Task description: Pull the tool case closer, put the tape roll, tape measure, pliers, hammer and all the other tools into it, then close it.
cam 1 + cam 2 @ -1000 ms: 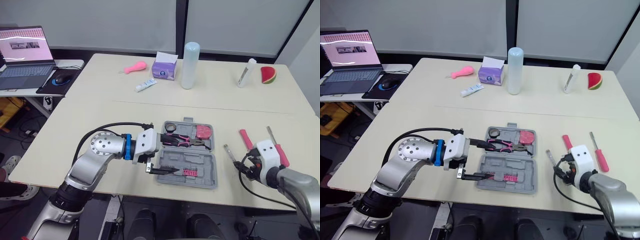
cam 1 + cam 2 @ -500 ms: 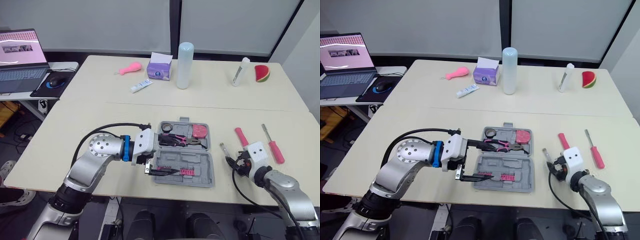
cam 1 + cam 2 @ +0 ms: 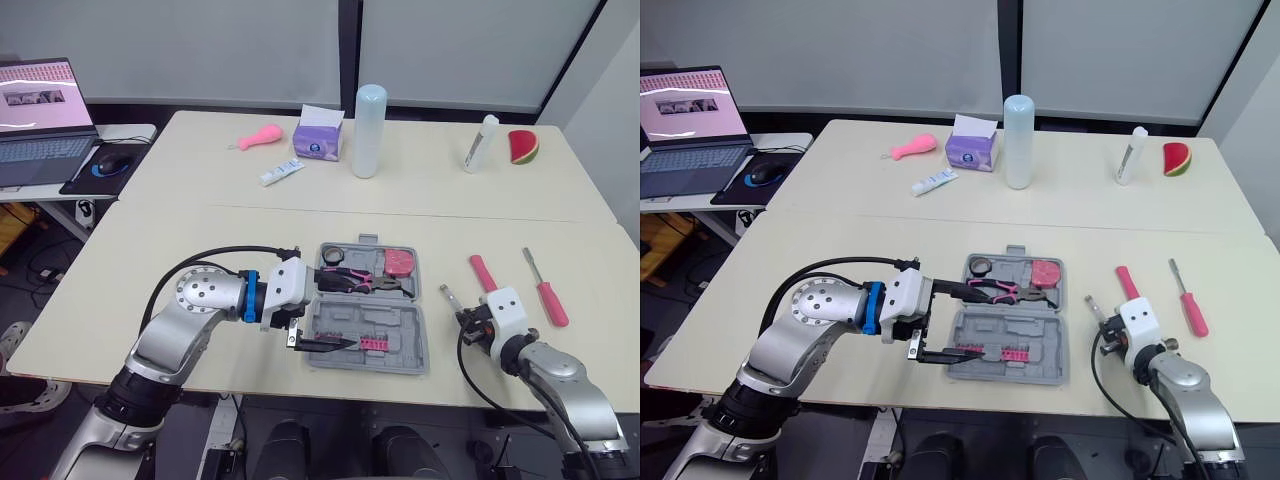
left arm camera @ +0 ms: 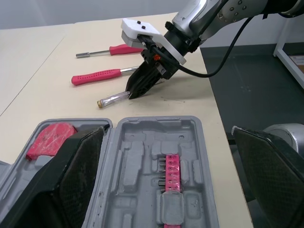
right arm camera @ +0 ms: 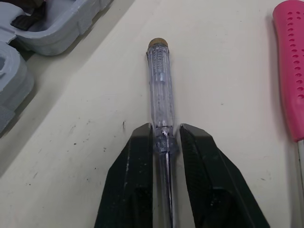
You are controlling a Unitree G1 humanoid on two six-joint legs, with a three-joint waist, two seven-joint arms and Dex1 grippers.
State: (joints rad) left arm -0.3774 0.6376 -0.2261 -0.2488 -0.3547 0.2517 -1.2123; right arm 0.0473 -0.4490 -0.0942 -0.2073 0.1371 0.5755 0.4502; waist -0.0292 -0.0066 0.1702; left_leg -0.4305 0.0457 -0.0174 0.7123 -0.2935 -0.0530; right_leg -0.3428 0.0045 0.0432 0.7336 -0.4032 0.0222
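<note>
**Clear plastic handle gripped, case open and part-filled**

Nearest you, the right gripper (image 5: 164,137) is clamped on the clear-handled screwdriver (image 5: 159,85). It lies flat on the table (image 3: 200,230) just right of the tool case (image 3: 415,345), its long axis diagonal and its brass cap pointing away toward the case. Your left gripper (image 3: 318,313) is spread wide over the case's near half. Farther in, the pliers (image 3: 365,284), tape roll (image 3: 333,257) and tape measure (image 3: 401,263) are stowed. A pink-handled tool (image 3: 484,272) and a red-handled screwdriver (image 3: 548,300) wait outside, and closing comes last.

At lower centre, the left gripper (image 3: 330,316) is held with fingers spread wide, elbow bent. At lower right, the right gripper (image 3: 465,318) is clamped on a screwdriver (image 5: 159,80).
</note>
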